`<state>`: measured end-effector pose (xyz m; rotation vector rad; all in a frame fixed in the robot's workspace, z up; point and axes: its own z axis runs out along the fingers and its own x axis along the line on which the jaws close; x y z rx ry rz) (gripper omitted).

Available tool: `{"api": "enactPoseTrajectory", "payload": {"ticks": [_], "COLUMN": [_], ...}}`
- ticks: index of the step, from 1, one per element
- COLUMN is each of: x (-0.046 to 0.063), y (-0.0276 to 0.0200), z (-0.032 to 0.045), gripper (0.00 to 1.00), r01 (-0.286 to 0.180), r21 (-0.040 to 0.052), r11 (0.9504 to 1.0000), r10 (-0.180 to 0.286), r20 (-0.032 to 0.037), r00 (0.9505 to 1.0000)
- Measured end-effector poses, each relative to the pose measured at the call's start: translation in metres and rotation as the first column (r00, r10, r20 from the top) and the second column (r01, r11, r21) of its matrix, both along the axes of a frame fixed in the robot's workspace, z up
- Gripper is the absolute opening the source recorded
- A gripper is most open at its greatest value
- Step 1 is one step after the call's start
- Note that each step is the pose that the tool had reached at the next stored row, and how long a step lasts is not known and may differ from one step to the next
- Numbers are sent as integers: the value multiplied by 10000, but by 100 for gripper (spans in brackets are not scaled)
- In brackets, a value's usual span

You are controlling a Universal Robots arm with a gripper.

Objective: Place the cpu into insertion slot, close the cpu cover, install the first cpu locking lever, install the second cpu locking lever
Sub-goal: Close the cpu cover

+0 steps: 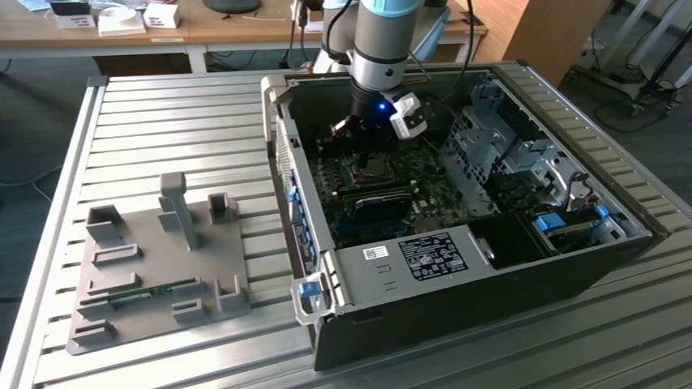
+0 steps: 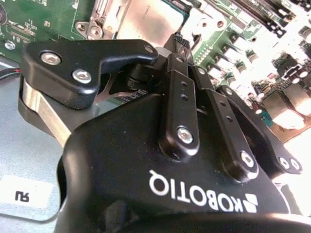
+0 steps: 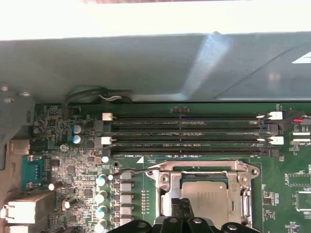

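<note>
The cpu (image 3: 206, 195) lies flat in the insertion slot (image 1: 374, 167), its silver-grey top showing through the window of the cpu cover (image 3: 199, 169). The cover lies down around the chip. A thin wire lever (image 3: 140, 171) runs along the cover's edge nearest the memory slots. My gripper (image 3: 182, 203) hangs just over the chip's edge with its black fingers (image 3: 176, 209) pressed together and nothing seen between them. In the second wrist view the gripper (image 2: 179, 39) tapers to a point beside the cpu (image 2: 150, 22). From outside, the gripper (image 1: 364, 139) reaches into the open computer case (image 1: 324, 267).
Long black memory slots (image 3: 189, 131) run beside the socket, with a row of capacitors (image 3: 101, 194) to one side. The grey case wall (image 3: 146, 63) rises behind. Metal drive cages (image 1: 508, 154) fill the exterior view's right. A grey fixture plate (image 1: 162, 259) sits on the slatted table at the left.
</note>
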<state>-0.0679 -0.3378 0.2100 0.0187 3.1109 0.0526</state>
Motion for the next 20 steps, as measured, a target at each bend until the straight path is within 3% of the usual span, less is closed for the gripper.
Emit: {"api": "enactPoseTrajectory", "payload": {"ticks": [10,13,20], "x": [96,94,48], "y": [0,0,0], "z": [-1,-1,-7], "gripper": [11,11,11], "r01": [-81,-97,-101], "r21": [1,8,7], "r11": [10000,10000,9999], "r10": [81,96,101], "r20": [8,164,197], "r00": [10000,9998,9998]}}
